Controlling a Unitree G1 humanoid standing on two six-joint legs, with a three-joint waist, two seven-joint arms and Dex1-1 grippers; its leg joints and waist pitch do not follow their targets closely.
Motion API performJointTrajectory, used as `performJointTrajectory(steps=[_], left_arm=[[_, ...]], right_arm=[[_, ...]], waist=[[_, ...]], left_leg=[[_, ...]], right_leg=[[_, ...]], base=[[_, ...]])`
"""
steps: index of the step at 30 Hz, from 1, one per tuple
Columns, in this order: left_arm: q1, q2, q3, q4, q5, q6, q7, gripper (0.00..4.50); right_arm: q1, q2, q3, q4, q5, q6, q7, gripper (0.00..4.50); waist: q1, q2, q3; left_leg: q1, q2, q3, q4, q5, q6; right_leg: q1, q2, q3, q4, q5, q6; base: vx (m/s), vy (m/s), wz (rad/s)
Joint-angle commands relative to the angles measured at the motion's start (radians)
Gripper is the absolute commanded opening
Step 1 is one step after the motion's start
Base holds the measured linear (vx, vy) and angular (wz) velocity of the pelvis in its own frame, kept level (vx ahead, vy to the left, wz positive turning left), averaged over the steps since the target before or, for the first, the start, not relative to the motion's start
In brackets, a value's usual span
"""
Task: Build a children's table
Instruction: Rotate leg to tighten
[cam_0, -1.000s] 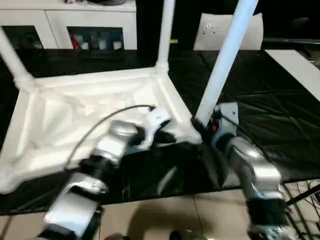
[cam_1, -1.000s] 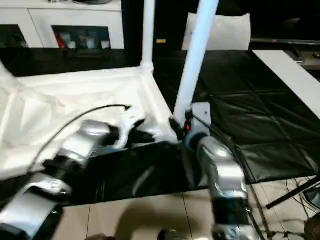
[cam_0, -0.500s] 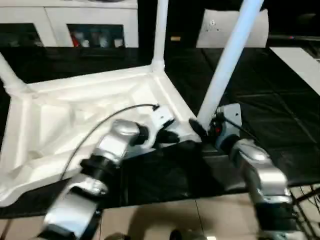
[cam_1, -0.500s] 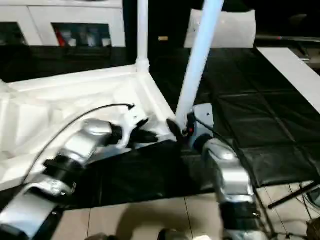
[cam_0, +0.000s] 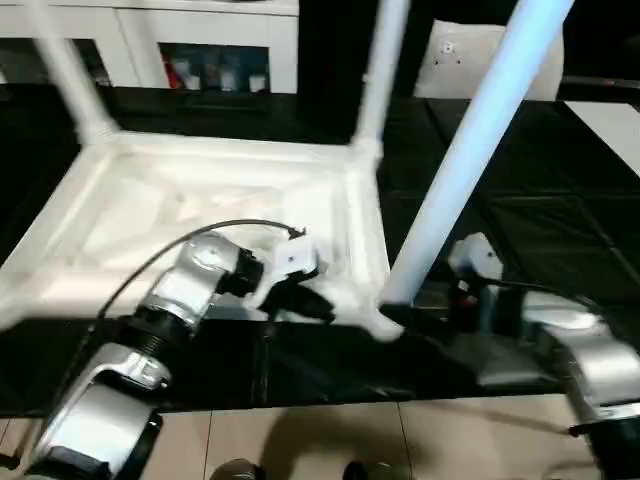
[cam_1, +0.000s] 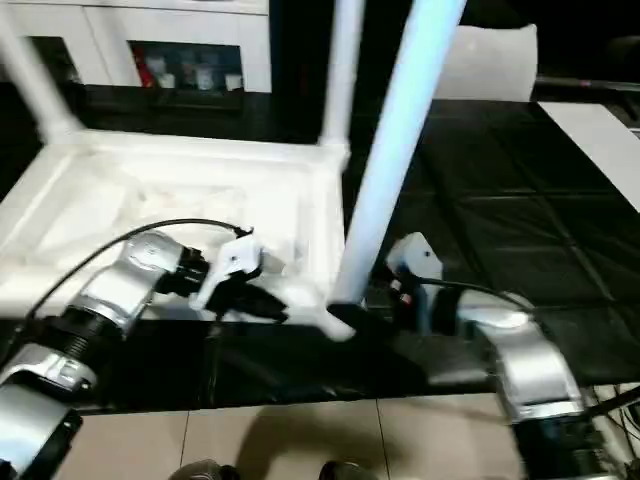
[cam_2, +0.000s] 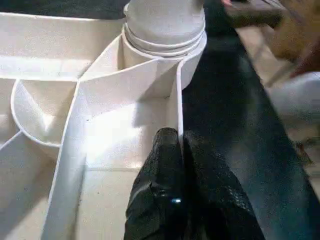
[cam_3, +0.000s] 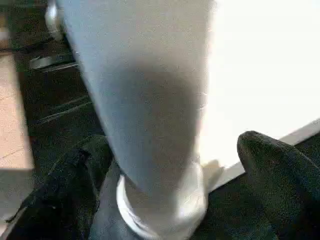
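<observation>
Upside-down, white ribbed table (cam_0: 200, 200); left claw (cam_2: 181, 150) seemingly pinches rim, right claw (cam_3: 165, 200) released.

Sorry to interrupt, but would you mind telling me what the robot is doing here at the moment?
It is building a white children's table, which lies upside down on a black-covered surface. Three legs stand up from its corner sockets. The left gripper is shut on the table's rim next to the nearest leg. The right gripper is open, its fingers on either side of that leg's base without clamping it.
</observation>
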Motion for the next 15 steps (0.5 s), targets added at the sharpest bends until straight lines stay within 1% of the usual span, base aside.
performJointTrajectory(steps=[1, 3, 4, 6, 7, 9, 10, 11, 12, 13, 15], left_arm=[[-0.016, 0.000, -0.048, 0.006, 0.011, -0.034, -0.070, 0.00], [-0.019, 0.003, -0.051, 0.010, 0.012, -0.042, -0.079, 0.00], [-0.022, 0.004, -0.053, 0.012, 0.011, -0.047, -0.090, 0.00], [-0.026, 0.005, -0.054, 0.016, 0.008, -0.054, -0.099, 0.00], [-0.029, 0.004, -0.056, 0.023, 0.005, -0.062, -0.111, 0.00], [-0.033, 0.001, -0.061, 0.028, 0.000, -0.072, -0.131, 0.00], [-0.033, 0.001, -0.066, 0.025, -0.004, -0.072, -0.137, 0.00], [-0.033, 0.001, -0.068, 0.022, -0.006, -0.071, -0.139, 0.00], [-0.033, 0.001, -0.069, 0.022, -0.007, -0.071, -0.139, 0.00], [-0.034, 0.006, -0.086, 0.020, -0.015, -0.078, -0.139, 0.00], [-0.033, 0.008, -0.091, 0.018, -0.018, -0.080, -0.139, 0.00]], right_arm=[[-0.011, -0.027, 0.014, 0.006, 0.026, -0.011, 0.079, 4.10], [-0.014, -0.035, 0.019, 0.008, 0.032, -0.013, 0.094, 3.92], [-0.019, -0.044, 0.029, 0.009, 0.037, -0.008, 0.115, 3.75], [-0.023, -0.052, 0.037, 0.010, 0.043, -0.007, 0.132, 3.70], [-0.028, -0.058, 0.045, 0.015, 0.045, -0.010, 0.145, 3.53], [-0.036, -0.060, 0.056, 0.021, 0.050, -0.011, 0.166, 3.34], [-0.039, -0.057, 0.063, 0.023, 0.051, -0.008, 0.175, 3.28], [-0.041, -0.056, 0.066, 0.023, 0.052, -0.006, 0.178, 3.21], [-0.041, -0.055, 0.066, 0.023, 0.052, -0.006, 0.179, 3.10], [-0.046, -0.052, 0.074, 0.029, 0.060, 0.001, 0.194, 3.10], [-0.046, -0.051, 0.077, 0.030, 0.062, 0.003, 0.198, 2.83]], waist=[[-0.001, -0.001, -0.062], [0.001, -0.001, -0.063], [0.003, -0.004, -0.063], [0.005, -0.003, -0.064], [0.005, -0.008, -0.064], [0.007, -0.006, -0.064], [0.007, -0.008, -0.064], [0.008, -0.006, -0.064], [0.009, -0.006, -0.064], [0.012, -0.007, -0.064], [0.019, -0.007, -0.064]], left_leg=[[0.013, 0.101, -0.041, -0.070, -0.129, 0.077], [0.013, 0.102, -0.040, -0.069, -0.123, 0.076], [0.012, 0.101, -0.039, -0.068, -0.118, 0.078], [0.012, 0.102, -0.039, -0.068, -0.110, 0.081], [0.011, 0.101, -0.038, -0.067, -0.107, 0.083], [0.010, 0.100, -0.039, -0.066, -0.105, 0.085], [0.010, 0.100, -0.038, -0.066, -0.104, 0.085], [0.011, 0.101, -0.039, -0.067, -0.102, 0.085], [0.012, 0.102, -0.038, -0.067, -0.103, 0.084], [0.013, 0.103, -0.038, -0.067, -0.103, 0.083], [0.013, 0.103, -0.037, -0.067, -0.096, 0.086]], right_leg=[[0.053, -0.114, 0.066, -0.062, -0.242, -0.220], [0.054, -0.115, 0.065, -0.062, -0.243, -0.221], [0.054, -0.114, 0.064, -0.061, -0.240, -0.222], [0.053, -0.113, 0.063, -0.058, -0.233, -0.222], [0.053, -0.114, 0.064, -0.059, -0.233, -0.221], [0.054, -0.114, 0.062, -0.060, -0.248, -0.217], [0.053, -0.114, 0.062, -0.060, -0.252, -0.215], [0.051, -0.113, 0.062, -0.060, -0.254, -0.215], [0.050, -0.113, 0.062, -0.060, -0.256, -0.214], [0.050, -0.115, 0.063, -0.059, -0.253, -0.215], [0.049, -0.113, 0.063, -0.057, -0.242, -0.216]], base=[[0.000, 0.000, 0.00], [0.000, 0.000, 0.00], [0.000, 0.000, 0.00], [0.000, 0.000, 0.00], [0.000, 0.000, 0.00], [0.000, 0.000, 0.00], [0.000, 0.000, 0.00], [0.000, 0.000, 0.00], [0.000, 0.000, 0.00], [0.000, 0.000, 0.00], [0.000, 0.000, 0.00]])
